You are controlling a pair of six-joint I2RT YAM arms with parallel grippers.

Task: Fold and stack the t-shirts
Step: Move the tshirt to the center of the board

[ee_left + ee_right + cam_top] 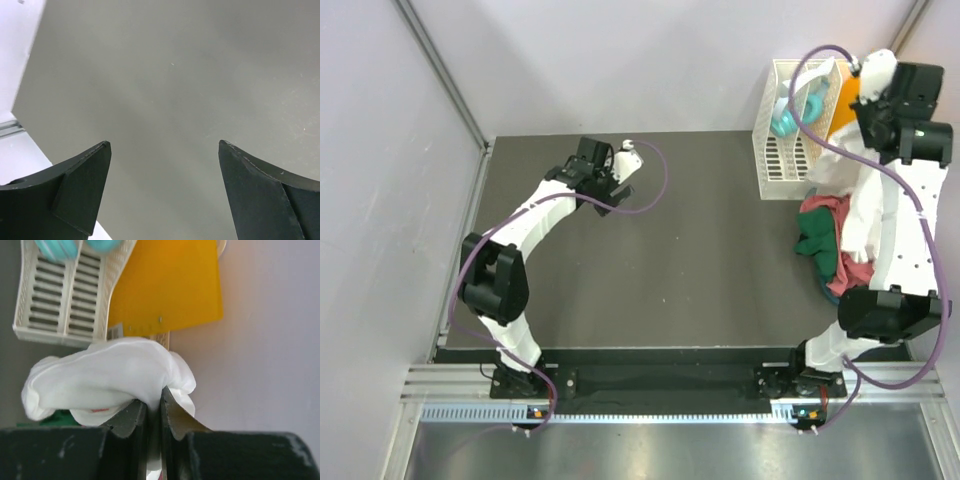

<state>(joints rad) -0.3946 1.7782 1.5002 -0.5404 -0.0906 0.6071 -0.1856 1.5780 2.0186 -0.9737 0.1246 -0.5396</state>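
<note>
Note right gripper (154, 407) clenched on soft white t-shirt (110, 375), bunched in rounded folds just beside slatted rack (55, 300) and stiff orange sheet (170, 285). See crumpled red-and-green t-shirt heap (828, 240) at right edge of table (670, 250), mostly in top view. Find left gripper (165, 145) spread wide above matte grey tabletop, far-left side.
</note>
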